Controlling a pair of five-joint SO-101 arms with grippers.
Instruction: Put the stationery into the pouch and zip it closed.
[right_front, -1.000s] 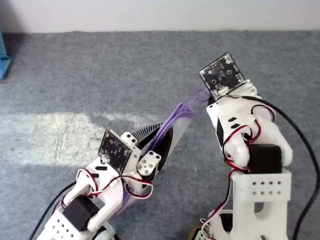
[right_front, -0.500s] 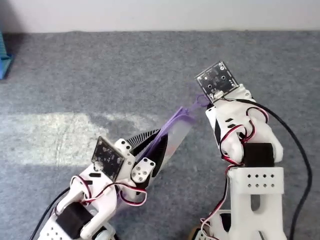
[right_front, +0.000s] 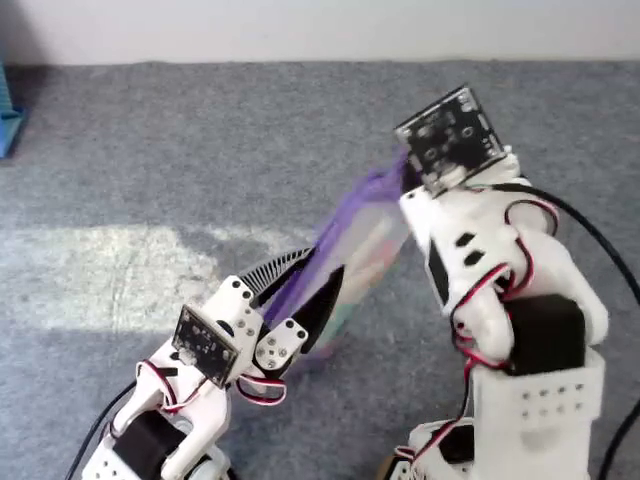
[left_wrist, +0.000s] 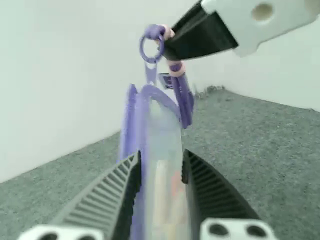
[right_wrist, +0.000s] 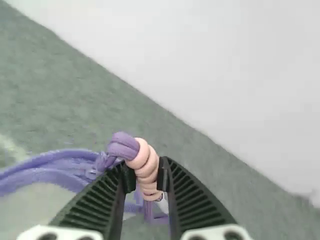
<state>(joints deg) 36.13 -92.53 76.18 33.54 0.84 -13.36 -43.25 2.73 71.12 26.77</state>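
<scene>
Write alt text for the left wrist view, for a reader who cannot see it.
The left gripper is open around a clear, purple-edged pouch. Beyond it the right gripper pinches the zip pull at the pouch's top; grey carpet and a white wall behind.

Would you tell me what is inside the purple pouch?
Through the clear wall of the pouch, pink and orange stationery shows, blurred. The left tool, open around it, covers the rest; the right tool holds the zipper pull.
</scene>
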